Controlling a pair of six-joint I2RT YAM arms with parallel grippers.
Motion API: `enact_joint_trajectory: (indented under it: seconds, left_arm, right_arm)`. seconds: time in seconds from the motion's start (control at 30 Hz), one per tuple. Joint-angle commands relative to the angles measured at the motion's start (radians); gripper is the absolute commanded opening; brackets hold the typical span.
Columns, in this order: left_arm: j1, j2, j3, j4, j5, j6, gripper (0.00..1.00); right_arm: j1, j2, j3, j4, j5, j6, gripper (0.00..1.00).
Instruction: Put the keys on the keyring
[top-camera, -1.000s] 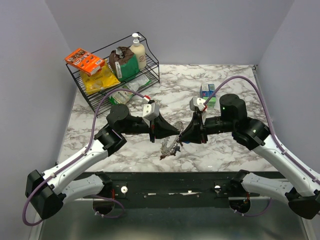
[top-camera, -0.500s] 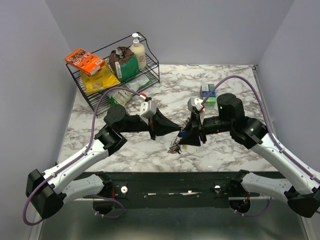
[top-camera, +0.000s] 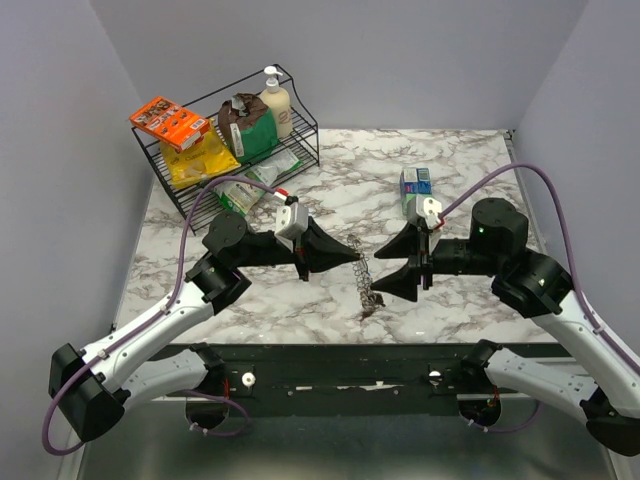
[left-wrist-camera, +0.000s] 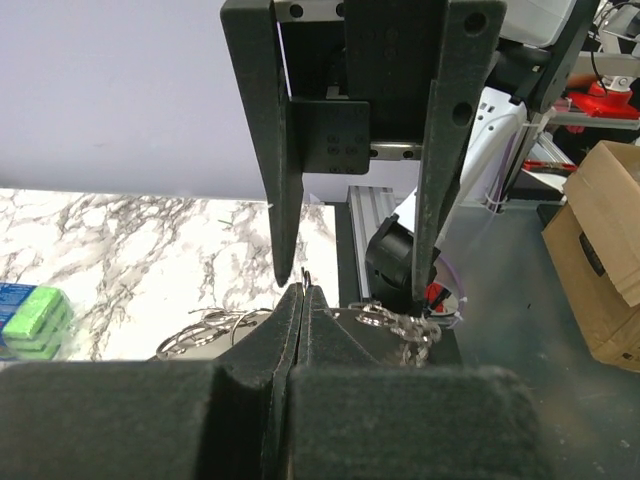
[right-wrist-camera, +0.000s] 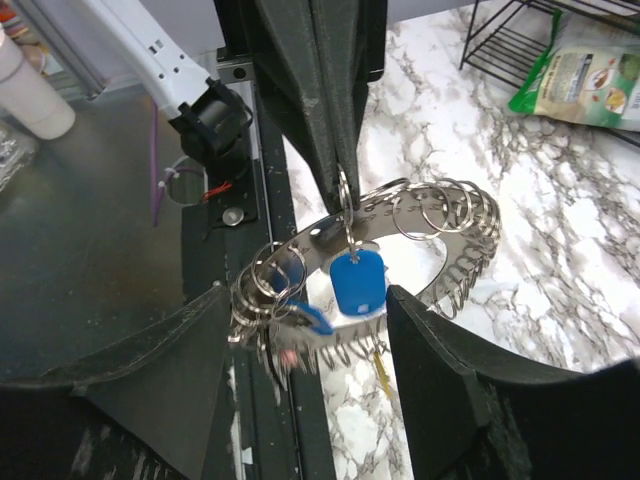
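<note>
Looks down on a marbled worktop (top-camera: 470, 160), with a wire rack (top-camera: 306, 128) of packets at 10 o'clock and a small blue-and-green box (top-camera: 414, 184) just past centre toward 1 o'clock. Brings the left arm (top-camera: 170, 315) in from 7 o'clock and the right arm (top-camera: 545, 285) in from 5 o'clock, tip to tip near the middle.

Keeps the left hand (top-camera: 352, 257) pressed together, clamped on the upper rim of the keyring (right-wrist-camera: 468, 245), a big jagged loop fringed with small split rings (right-wrist-camera: 440, 205) and hanging below the pinch. Cannot tell whether its low edge touches the worktop.

Spreads the right hand (top-camera: 376, 272) wide apart, facing the loop from 3 o'clock and gripping nothing, with its fingers (right-wrist-camera: 440, 400) on either side of the ring and no visible contact.

Finds some of the keys (right-wrist-camera: 270, 295) bunched at the loop's 8 o'clock, too blurred to sort one from another. Picks out a blue-headed key (right-wrist-camera: 357, 283) dangling at 12 o'clock, just under the pinch. Catches a reddish smudge at the ring's low end in the top view, perhaps the red head. Makes out no yellow head for sure, and no loose key lying on the worktop.

Judges the task well along, possibly near its end, with the ring held and at least one key threaded. Cannot confirm every key on. Leaves, at most, threading whatever is missing and setting the ring down.
</note>
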Motion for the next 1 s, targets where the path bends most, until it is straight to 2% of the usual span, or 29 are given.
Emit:
enact_joint_trajectory:
  seconds: [0.0, 0.07, 0.33, 0.8, 0.97]
  left_arm:
    - [-0.002, -0.028, 0.001, 0.02, -0.01, 0.019, 0.0]
    - [-0.002, -0.028, -0.002, 0.025, 0.001, 0.014, 0.0]
    - [-0.002, -0.031, -0.008, 0.056, 0.03, -0.006, 0.0]
    - [-0.002, -0.037, -0.008, 0.092, 0.053, -0.027, 0.0]
    - [-0.002, -0.04, -0.01, 0.099, 0.05, -0.029, 0.0]
  right_arm:
    - [0.004, -0.02, 0.034, -0.008, 0.072, -0.011, 0.72]
    - [0.004, -0.028, 0.034, 0.019, 0.07, -0.002, 0.71]
    - [0.004, -0.026, 0.051, 0.116, 0.063, 0.041, 0.59]
    - [0.004, 0.05, 0.034, 0.219, -0.059, 0.107, 0.5]
    - [0.004, 0.058, 0.023, 0.224, -0.088, 0.112, 0.38]
